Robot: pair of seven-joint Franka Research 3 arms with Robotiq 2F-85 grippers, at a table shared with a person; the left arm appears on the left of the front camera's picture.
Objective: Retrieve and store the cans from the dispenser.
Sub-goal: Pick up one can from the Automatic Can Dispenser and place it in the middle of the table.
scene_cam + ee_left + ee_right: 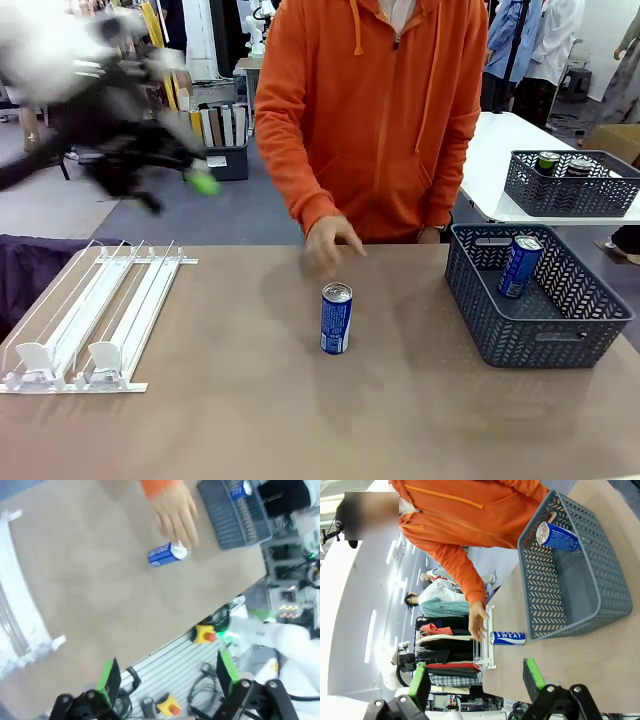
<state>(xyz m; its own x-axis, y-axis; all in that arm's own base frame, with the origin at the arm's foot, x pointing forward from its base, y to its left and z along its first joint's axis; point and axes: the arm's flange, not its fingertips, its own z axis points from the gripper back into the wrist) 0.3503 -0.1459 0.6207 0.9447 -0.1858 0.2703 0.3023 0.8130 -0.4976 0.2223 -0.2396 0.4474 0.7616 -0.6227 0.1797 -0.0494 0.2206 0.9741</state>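
Can (pixel 336 318), blue: upright at frame centre on table (pixel 250 400), long axis vertical, person's hand (pixel 330 243) just behind. We judge our left gripper (pixel 167 680) nearer. Both it and right gripper (pixel 475 682) gape wide, empty.

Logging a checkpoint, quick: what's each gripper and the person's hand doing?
Left gripper: open, empty.
Right gripper: open, empty.
Person's hand: empty, just above the blue can.

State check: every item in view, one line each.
Blue can: upright mid-table, untouched.
Second blue can: leaning inside the grey basket.
Dispenser: lanes empty of cans.
Person's hand: just behind the upright can.
Left end effector: open, raised.
Right end effector: open, holding nothing.
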